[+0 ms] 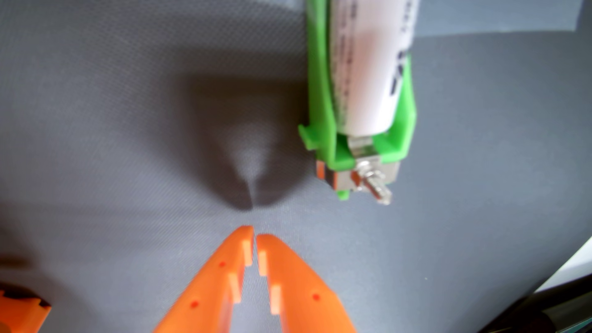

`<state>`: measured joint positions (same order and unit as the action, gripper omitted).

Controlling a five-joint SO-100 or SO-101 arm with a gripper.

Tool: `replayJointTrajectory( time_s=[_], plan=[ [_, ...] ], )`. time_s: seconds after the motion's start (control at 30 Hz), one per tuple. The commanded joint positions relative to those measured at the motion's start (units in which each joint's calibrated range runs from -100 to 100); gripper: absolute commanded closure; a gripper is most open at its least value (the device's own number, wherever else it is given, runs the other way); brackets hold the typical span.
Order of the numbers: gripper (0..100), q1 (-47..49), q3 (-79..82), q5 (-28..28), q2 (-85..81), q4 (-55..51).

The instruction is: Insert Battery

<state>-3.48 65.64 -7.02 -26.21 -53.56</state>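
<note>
**Ana:** Grey woven cloth (112, 128) fills the wrist view, and the whole picture is a little blurred. What sits on it?

**Ben:** A green holder (320, 96) lies at the far right, running off the top edge. A white battery (368, 64) rests in its channel, between the two green side walls. Dark print runs along the battery, too smeared to read.

**Ana:** And the holder's near end?

**Ben:** A small metal contact (360, 144) touches the battery's near end. Beyond it a metal screw (378, 187) sticks out towards the camera, beside an orange-brown strip.

**Ana:** Where is the claw?

**Ben:** The orange gripper (255, 232) comes in from the near edge, at the middle. Its two fingers meet at their tips, clenched on nothing, with only a thin slit between them. The tips are well apart from the holder, nearer and to the left.

**Ana:** Anything else?

**Ben:** A dark shadow (243, 144) lies on the cloth just beyond the tips. Another orange part (22, 304) shows at the near left corner.
</note>
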Motion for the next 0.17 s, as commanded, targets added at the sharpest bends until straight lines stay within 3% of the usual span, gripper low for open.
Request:
replayJointTrajectory(
  time_s=[0.0,0.13],
  plan=[
    [98,-0.65,-0.40,-0.18,-0.43,0.38],
    [98,-0.65,-0.40,-0.24,-0.43,0.38]
  ],
)
